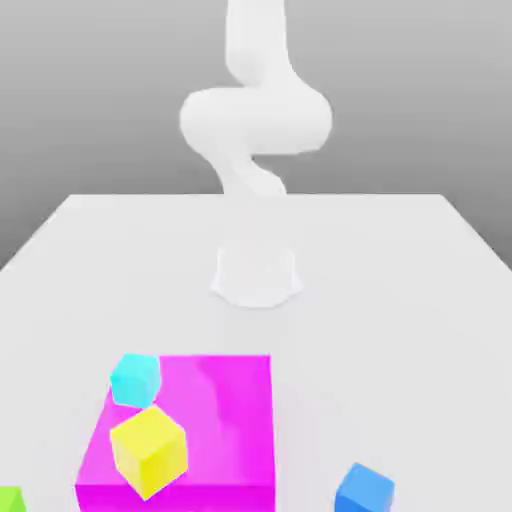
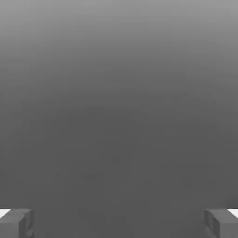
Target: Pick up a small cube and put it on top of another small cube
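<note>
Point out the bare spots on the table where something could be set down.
Bare: the white tabletop between the magenta block and the small blue cube, and right of the white arm base in the exterior view. Crowded: the block's left side, with cyan and yellow cubes.

lower left: magenta block stands in the way | on its left part: cyan cube and yellow cube crowd close | bottom left corner: green cube | lower right: blue cube, open table around it | right of centre: free passage
</note>
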